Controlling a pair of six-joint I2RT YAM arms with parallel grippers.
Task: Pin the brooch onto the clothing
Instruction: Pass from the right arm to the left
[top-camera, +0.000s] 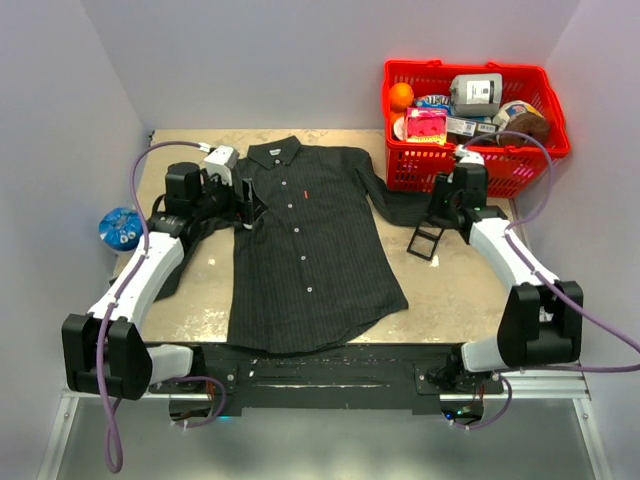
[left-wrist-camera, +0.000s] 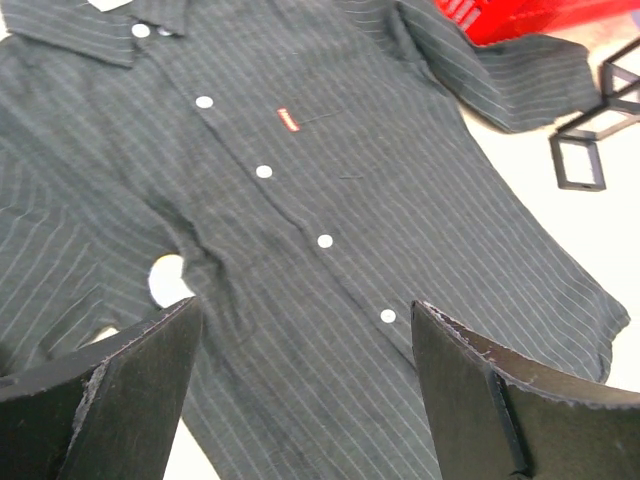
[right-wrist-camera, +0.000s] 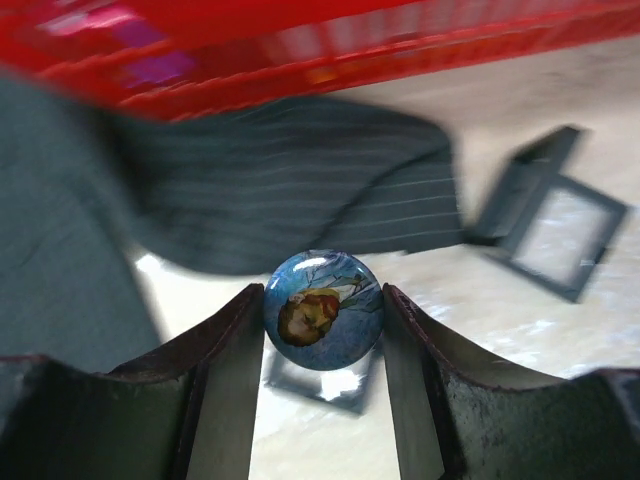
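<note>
Brooch (right-wrist-camera: 322, 312), round blue portrait badge, pinched in right pincer (right-wrist-camera: 323, 296); left pincer (left-wrist-camera: 305, 310) gapes over charcoal pinstriped shirt (left-wrist-camera: 330, 190), likely to steady it.

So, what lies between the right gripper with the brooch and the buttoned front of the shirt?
The shirt's own sleeve lies there, stretched toward the red basket. A small black frame sits just beside that stretch. The top external view shows it best.

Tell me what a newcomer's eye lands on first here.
The bright red basket at the back right of the table, heaped with groceries, jumps out first. Next comes the dark pinstriped shirt spread flat mid-table, and the round blue portrait brooch pinched in the right end effector.
</note>
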